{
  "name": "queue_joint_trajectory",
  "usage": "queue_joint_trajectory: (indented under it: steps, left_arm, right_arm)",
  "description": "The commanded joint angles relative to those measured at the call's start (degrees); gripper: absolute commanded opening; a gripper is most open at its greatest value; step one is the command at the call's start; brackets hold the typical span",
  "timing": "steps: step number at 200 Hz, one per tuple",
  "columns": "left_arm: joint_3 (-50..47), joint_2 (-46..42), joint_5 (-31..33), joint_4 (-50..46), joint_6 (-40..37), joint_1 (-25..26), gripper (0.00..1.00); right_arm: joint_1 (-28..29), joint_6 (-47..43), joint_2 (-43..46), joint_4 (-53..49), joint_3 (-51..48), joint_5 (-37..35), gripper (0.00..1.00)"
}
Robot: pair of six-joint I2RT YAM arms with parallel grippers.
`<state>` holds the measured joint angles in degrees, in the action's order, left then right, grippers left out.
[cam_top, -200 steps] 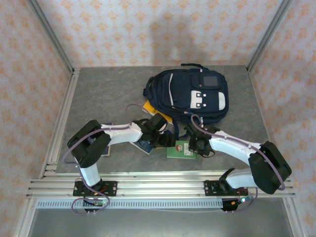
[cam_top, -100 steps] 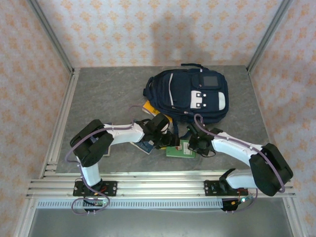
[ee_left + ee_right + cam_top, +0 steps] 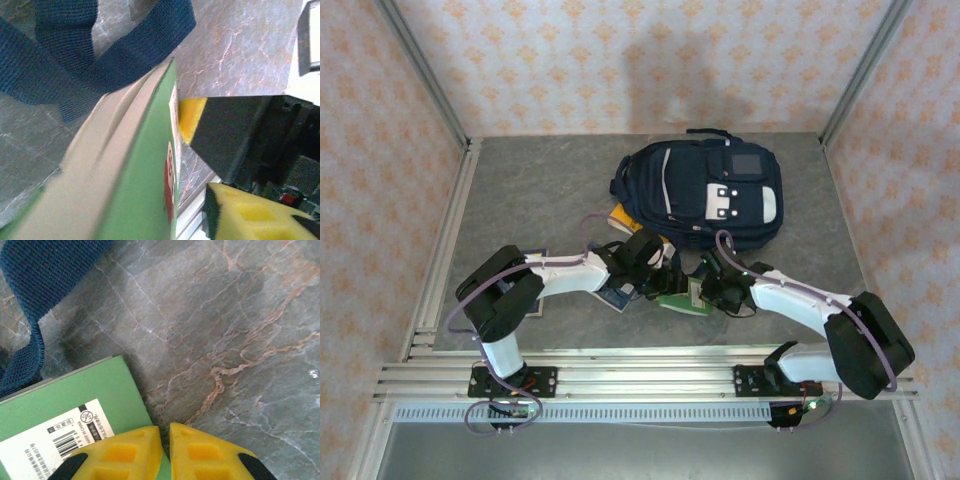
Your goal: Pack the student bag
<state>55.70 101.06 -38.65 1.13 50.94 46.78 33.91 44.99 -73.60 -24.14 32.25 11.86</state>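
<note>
The student bag [image 3: 705, 195], a navy backpack with pale front patches, lies at the back of the table. Its dark strap [image 3: 115, 60] [image 3: 30, 305] trails toward the grippers. A green book [image 3: 678, 298] [image 3: 145, 190] [image 3: 65, 400] is tipped up on one edge just in front of the bag. My left gripper [image 3: 658, 278] stands open astride the book's left end, and a gap shows between the cover and one of my yellow pads [image 3: 250, 215]. My right gripper [image 3: 708, 292] [image 3: 166, 440] is slightly open, its tips pressing the book's right edge and corner.
A yellow book [image 3: 625, 218] pokes out from under the bag's left side. A dark blue book [image 3: 615, 296] lies under my left forearm. Aluminium rails [image 3: 640, 370] run along the near edge, and patterned walls close in the grey stone table [image 3: 540, 190].
The green book lay flat a second ago and now stands tilted between the grippers. My left gripper moved right onto it and its jaws narrowed. The right gripper nudged left.
</note>
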Motion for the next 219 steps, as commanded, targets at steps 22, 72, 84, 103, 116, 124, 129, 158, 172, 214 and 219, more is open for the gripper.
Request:
queue_joint_trajectory:
  steps: [22,72,84,103,116,124,129,158,172,214,219]
  left_arm:
    - [-1.22,-0.07,-0.73,4.2,1.05,0.32,0.28]
    - [-1.74,-3.95,0.36,-0.63,-2.24,-1.13,0.12]
    - [-1.05,-6.11,1.51,-4.12,-5.1,-1.43,0.12]
    - [1.79,-10.31,4.55,-12.79,-12.91,-1.43,0.11]
    - [4.48,-13.9,9.04,-20.26,-19.72,-0.95,0.11]
    - [6.07,-16.44,12.9,-24.32,-25.07,-0.22,0.11]
    - [6.85,-18.18,15.57,-26.31,-27.82,0.51,0.11]
    - [7.52,-28.11,33.91,-30.3,-41.65,6.05,0.11]
    - [4.77,-32.63,38.86,-27.36,-49.87,8.59,0.1]
    - [-3.49,-41.5,55.57,-20.4,-77.67,18.22,0.01]
    - [-4.33,-42.14,58.07,-19.29,-80.69,19.62,0.0]
  right_arm:
    - [0.01,0.71,0.26,-1.8,-2.65,0.53,0.17]
    - [0.05,-0.46,7.15,-7.23,-0.64,-4.53,0.37]
    - [0.01,-1.29,9.18,-7.95,-0.05,-4.58,0.44]
    - [0.01,-2.87,13.38,-9.04,1.55,-3.86,0.54]
    - [0.01,-4.16,16.68,-10.61,3.6,-4.17,0.58]
    - [0.02,-4.98,18.72,-11.78,5.14,-4.66,0.58]
    - [0.01,-5.43,19.77,-12.51,6.26,-4.91,0.58]
    - [-0.4,-6.63,22.71,-17.26,13.72,-5.58,0.58]
    - [-0.6,-6.38,22.54,-17.76,16.57,-2.74,0.59]
    - [-0.69,-0.4,23.26,-15.03,21.8,6.79,0.79]
    - [-0.69,1.05,23.4,-14.1,21.8,7.87,0.81]
